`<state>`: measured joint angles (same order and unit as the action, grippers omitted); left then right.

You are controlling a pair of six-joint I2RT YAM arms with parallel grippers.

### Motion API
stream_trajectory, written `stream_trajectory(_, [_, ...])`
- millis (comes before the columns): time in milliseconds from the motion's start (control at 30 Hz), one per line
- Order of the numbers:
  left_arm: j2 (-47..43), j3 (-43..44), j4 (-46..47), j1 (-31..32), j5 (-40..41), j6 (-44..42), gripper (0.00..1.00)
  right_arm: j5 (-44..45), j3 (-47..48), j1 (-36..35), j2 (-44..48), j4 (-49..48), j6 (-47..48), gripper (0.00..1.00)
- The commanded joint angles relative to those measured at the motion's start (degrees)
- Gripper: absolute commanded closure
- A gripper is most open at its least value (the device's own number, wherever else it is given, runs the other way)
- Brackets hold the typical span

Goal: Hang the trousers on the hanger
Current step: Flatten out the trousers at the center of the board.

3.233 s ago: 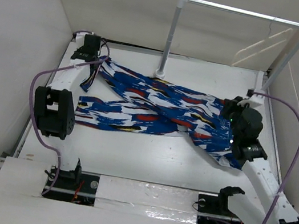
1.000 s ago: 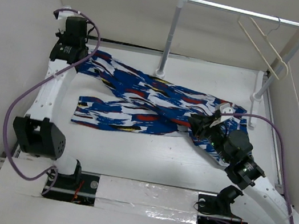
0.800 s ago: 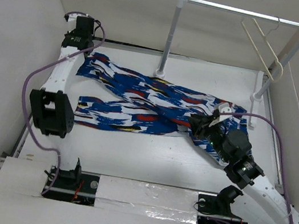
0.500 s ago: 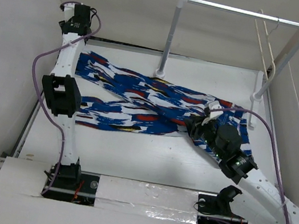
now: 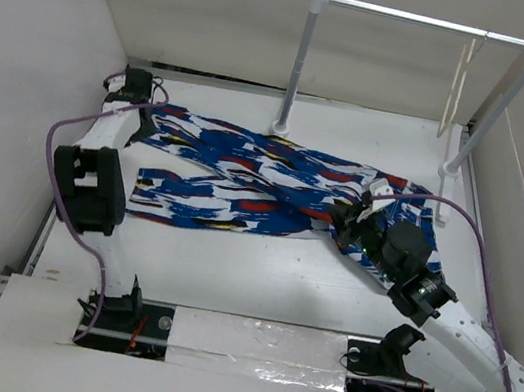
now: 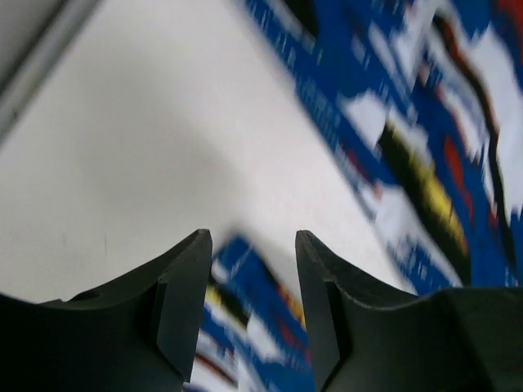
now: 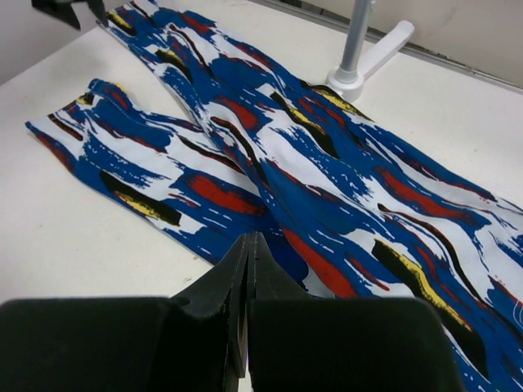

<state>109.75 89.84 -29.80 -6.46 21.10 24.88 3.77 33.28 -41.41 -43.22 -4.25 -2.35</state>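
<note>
The trousers lie spread across the table, bright blue with white, red, black and yellow splashes, legs pointing left. The hanger hangs edge-on from the rail at the far right, away from both arms. My left gripper is at the end of the far leg in the back left corner. In the left wrist view it stands open, with blurred trouser cloth below and between the fingers. My right gripper hovers well above the waist end. Its jaws are shut, nothing visible between them, the trousers just beyond.
A white two-post rack with a metal rail stands at the back. One foot of it touches the trousers' far edge, also seen as the rack foot. White walls close in on the left and right.
My left gripper came down from above the back left corner to the leg end and opened. My right gripper shut. The hanger swung round on the rail to edge-on.
</note>
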Motion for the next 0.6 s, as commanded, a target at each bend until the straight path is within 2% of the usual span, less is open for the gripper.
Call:
stream_trajectory(0, [-15.5,-12.0,3.9,0.1,-6.7,11.2,0.57,-1.8,3.1,-1.0,1.9,0.0,0.9,1.00])
stream_trajectory(200, [-34.1,-29.0,0.4,0.7,-6.2,21.2,0.60,-0.8,3.3,-1.0,3.5,1.1,1.0,1.00])
stream_trajectory(267, [-39.1,-32.3,-0.9,0.7,-8.4,24.1,0.60,-0.3,3.9,-1.0,3.8,2.7,1.6,0.99])
stream_trajectory(333, [-41.4,-36.2,-2.2,0.7,-11.9,25.7,0.60,0.5,3.9,-1.0,4.3,3.0,1.6,0.97])
stream_trajectory(567, [-44.5,-47.6,-2.1,0.7,-13.5,29.9,0.59,-0.4,4.2,-1.0,6.0,3.9,1.7,0.85])
